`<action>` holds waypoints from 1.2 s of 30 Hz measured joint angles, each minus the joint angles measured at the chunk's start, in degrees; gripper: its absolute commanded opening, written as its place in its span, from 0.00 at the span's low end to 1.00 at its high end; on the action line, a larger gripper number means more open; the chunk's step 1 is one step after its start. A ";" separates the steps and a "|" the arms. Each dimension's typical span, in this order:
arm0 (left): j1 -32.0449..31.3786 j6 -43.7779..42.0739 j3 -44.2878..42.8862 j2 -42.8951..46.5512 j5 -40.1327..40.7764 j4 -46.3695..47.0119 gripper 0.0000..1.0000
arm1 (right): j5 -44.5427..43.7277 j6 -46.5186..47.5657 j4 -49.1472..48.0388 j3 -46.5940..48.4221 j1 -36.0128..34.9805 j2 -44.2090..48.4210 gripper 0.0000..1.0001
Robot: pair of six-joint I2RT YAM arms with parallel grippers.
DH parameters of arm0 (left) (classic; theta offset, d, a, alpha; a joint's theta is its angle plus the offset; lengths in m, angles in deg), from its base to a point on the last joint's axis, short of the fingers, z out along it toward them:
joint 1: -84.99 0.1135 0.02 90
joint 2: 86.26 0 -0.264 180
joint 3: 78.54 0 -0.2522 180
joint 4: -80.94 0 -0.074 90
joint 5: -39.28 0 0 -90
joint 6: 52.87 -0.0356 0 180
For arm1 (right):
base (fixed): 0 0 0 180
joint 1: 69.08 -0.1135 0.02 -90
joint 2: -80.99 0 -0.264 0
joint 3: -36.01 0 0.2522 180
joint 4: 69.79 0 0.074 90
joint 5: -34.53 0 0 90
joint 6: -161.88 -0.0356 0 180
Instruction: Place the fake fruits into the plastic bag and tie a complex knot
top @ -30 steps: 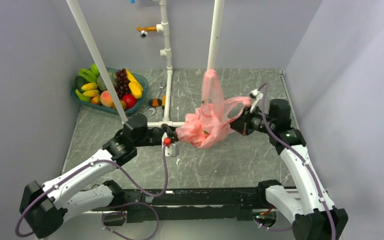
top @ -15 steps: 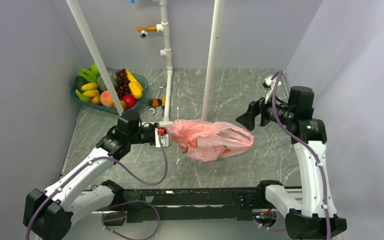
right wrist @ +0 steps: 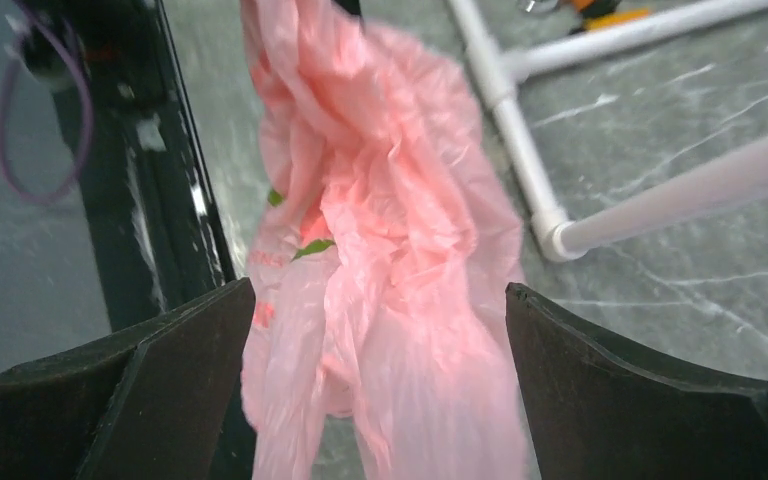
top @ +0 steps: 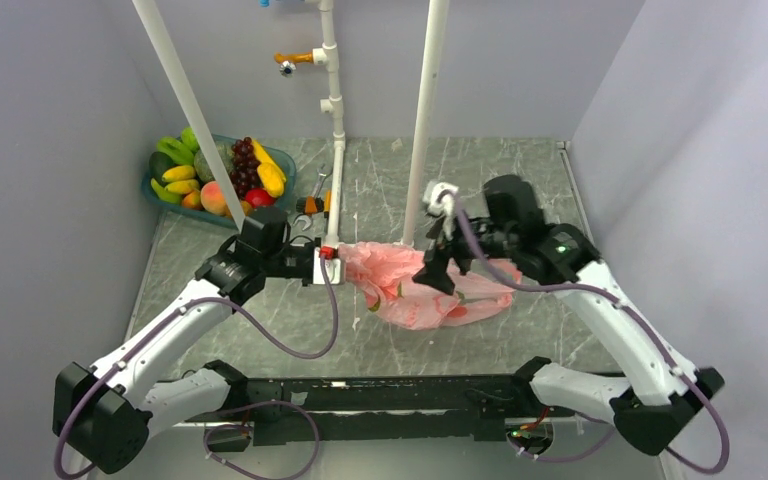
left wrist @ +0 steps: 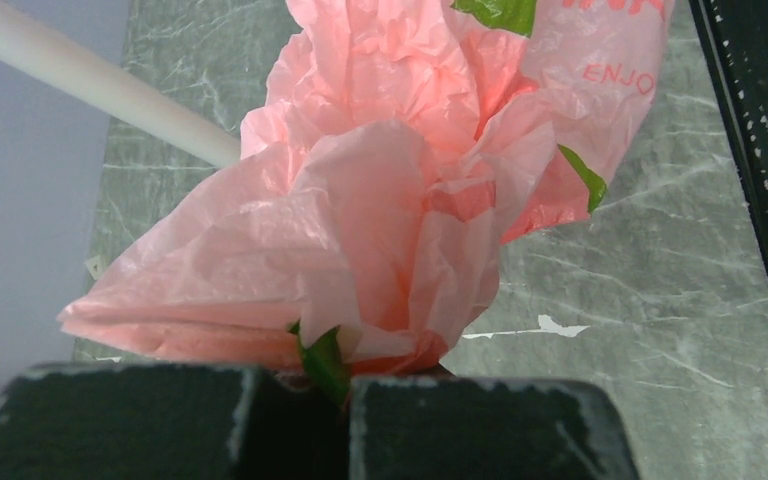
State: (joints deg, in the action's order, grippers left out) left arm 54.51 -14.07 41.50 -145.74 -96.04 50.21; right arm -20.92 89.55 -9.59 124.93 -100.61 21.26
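Now, left gripper (top: 330, 263): jaws pressed together on a bunched end of the plastic bag (top: 412, 292), at the bag's left side.
Left wrist close-up: pink film fans up out of the closed fingers (left wrist: 460, 420), and a green print scrap sits right at the pinch. The nip itself is in view near the frame's lower edge.
Right gripper (top: 438, 268): jaws spread wide above the bag's right half. From overhead I cannot tell if it touches the film.
Right wrist close-up: the film hangs between the two open fingers (right wrist: 610, 400), blurred. Contact is unclear here too.
Plastic bag, position: lies crumpled on the marble table (top: 490, 170), just in front of the white pipe frame (top: 336, 190).
Bag contents: green and red patches show through the film. I cannot tell prints from fruit.
Knot: the film is twisted and gathered near the left fingers. I cannot make out a tied knot.
Fake fruits (top: 222, 175): piled in the teal basin (top: 286, 203) at the far left, well apart from the bag. Only the overhead view shows them.
Wrench and orange tool (top: 311, 205): just right of the basin. In the right wrist view only a sliver shows at the upper edge.
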 measured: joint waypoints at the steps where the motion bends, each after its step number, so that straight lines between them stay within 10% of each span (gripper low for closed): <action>1: 0.02 0.17 -0.48 0.00 -0.13 -0.33 0.00 | -1.99 1.27 -0.35 -1.55 -2.43 -1.09 1.00; 4: 0.02 1.53 -1.64 0.02 -0.68 -1.64 0.00 | -7.13 4.70 -0.37 -5.79 -7.34 -3.93 0.89; 10: 5.22 4.09 -2.45 1.22 -5.29 -5.49 0.00 | -16.26 8.48 -0.83 -13.31 -8.37 -2.60 0.00; 14: 11.74 3.80 -3.54 1.60 -9.16 -10.51 0.09 | -19.69 9.46 -0.37 -16.02 -8.44 0.39 0.00; 17: 16.06 1.42 -4.39 0.66 -11.50 -14.69 0.49 | -20.33 8.87 -1.75 -17.51 -8.44 4.50 0.00; 19: 18.32 -0.68 -5.03 -0.13 -12.28 -18.10 0.97 | -20.79 8.37 -1.73 -18.49 -8.33 7.54 0.00; 36: 15.19 -2.36 -24.65 -4.50 -18.49 -38.77 0.99 | -20.52 7.45 -3.67 -18.80 -8.20 5.57 0.00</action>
State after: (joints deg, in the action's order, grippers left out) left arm 69.70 -16.43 16.85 -150.24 -114.53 11.43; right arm -41.44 97.00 -13.27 106.13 -108.80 26.84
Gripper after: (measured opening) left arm 0.994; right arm 0.012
